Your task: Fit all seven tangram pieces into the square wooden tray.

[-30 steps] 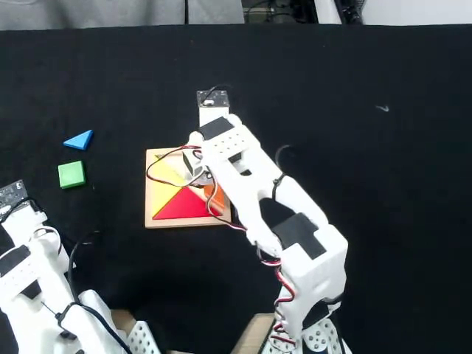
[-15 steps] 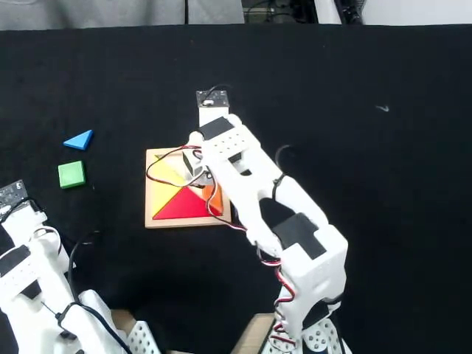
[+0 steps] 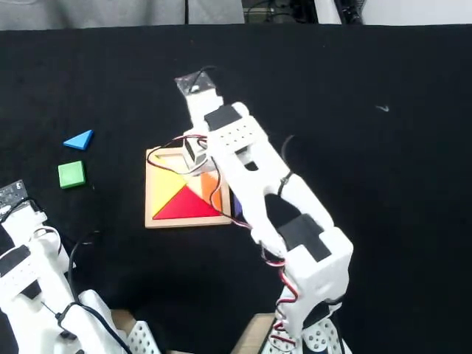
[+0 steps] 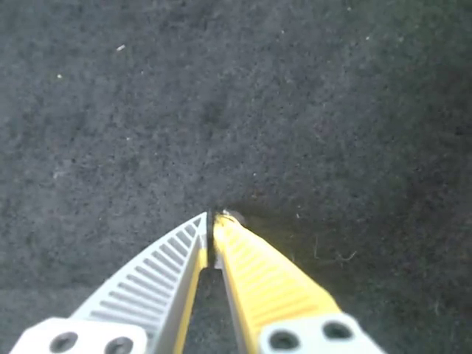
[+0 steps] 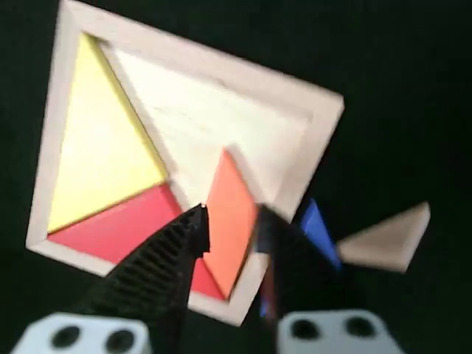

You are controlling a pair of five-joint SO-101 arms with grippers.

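Note:
The square wooden tray lies mid-table. It holds a yellow triangle, a red triangle and an orange parallelogram at its right side. In the right wrist view the orange parallelogram lies inside the rim of the tray. My right gripper hovers open above it, one finger on each side. A blue piece and a tan triangle lie just outside that rim. A blue triangle and a green square sit far left. My left gripper is shut over bare cloth.
Black cloth covers the whole table. The right arm stretches from the near edge over the tray's right side and hides the cloth there. The left arm rests at the near left corner.
The right arm has swung toward the back left and lifted away from the tray, uncovering more of the orange parallelogram. The left arm has not moved.

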